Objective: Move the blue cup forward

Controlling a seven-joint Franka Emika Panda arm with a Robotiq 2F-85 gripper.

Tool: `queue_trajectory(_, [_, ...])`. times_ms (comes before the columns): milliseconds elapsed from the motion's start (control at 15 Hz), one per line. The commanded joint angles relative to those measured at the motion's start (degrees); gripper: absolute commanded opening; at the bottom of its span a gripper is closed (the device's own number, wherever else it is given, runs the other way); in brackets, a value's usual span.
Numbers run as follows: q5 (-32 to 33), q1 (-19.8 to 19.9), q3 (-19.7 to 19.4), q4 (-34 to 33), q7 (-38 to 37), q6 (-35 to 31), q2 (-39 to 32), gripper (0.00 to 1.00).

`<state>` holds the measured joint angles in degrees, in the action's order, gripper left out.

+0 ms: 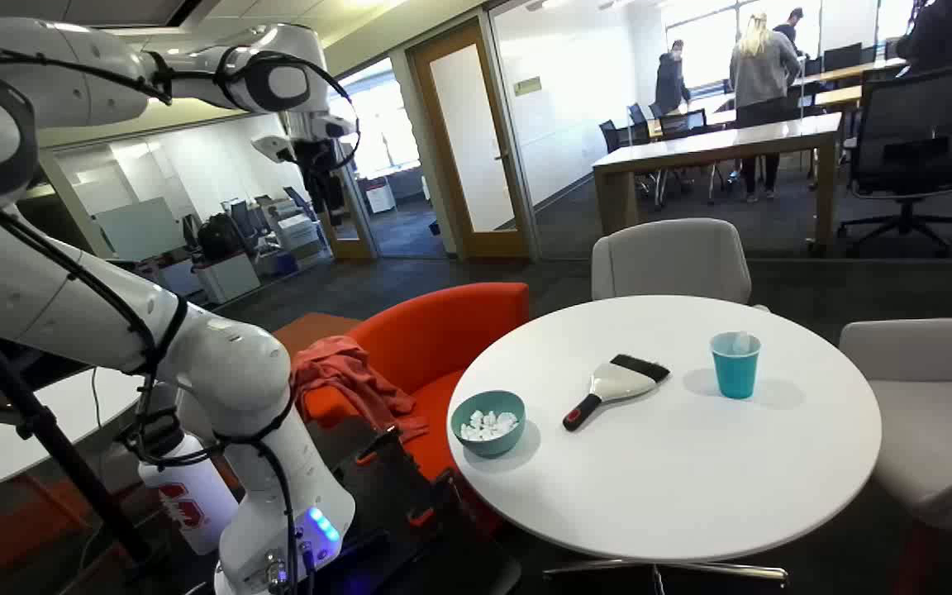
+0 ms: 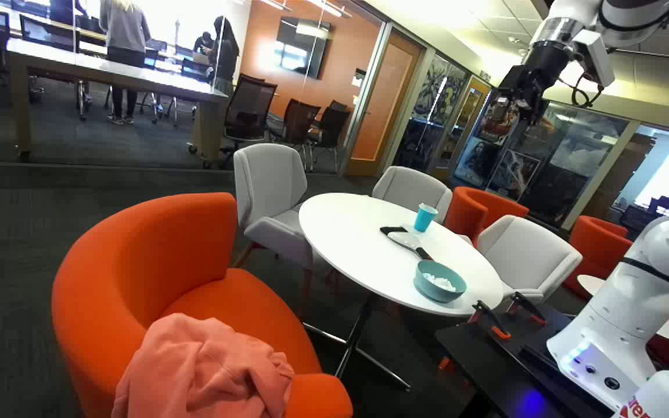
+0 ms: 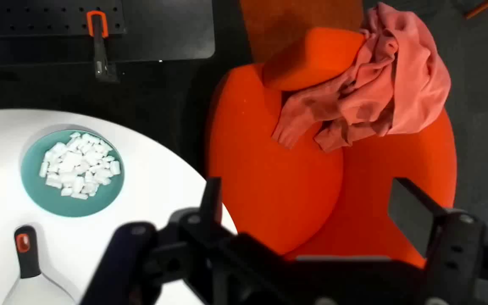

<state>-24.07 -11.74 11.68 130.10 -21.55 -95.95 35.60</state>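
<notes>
Black two-finger pincer [image 3: 311, 203] wide, nothing held. Small teal-blue tapered cup [image 1: 735, 371] upright on round white worktop [image 1: 691, 487], outside wrist view. Blind approach could tip it; low sweep could snag black-bristled white brush [image 1: 619, 382].

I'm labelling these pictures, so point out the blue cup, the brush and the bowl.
Blue cup [image 1: 735, 372], in an exterior view: its outer wall.
Brush [image 1: 620, 383], in an exterior view: its white middle.
Bowl [image 3: 71, 207], in the wrist view: its inner wall.

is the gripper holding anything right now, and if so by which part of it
Nothing is held: in the wrist view the gripper is open and empty, and the blue cup stands on the table.
</notes>
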Motion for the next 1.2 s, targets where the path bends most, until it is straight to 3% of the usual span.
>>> queue_trajectory(0, [-0.5, 1.3, 0.9, -0.2, 0.5, 0.5, 0.1, 1.00])
queue_trajectory(533, [0.2, 2.5, 0.9, -1.1, -0.5, -0.6, -0.9, 1.00])
queue_trajectory(800, [3.0, 7.0, 0.4, -3.7, -2.6, -3.7, -3.7, 1.00])
queue_trajectory(1133, [12.0, 13.6, 0.7, -7.7, -9.6, -11.5, -12.3, 1.00])
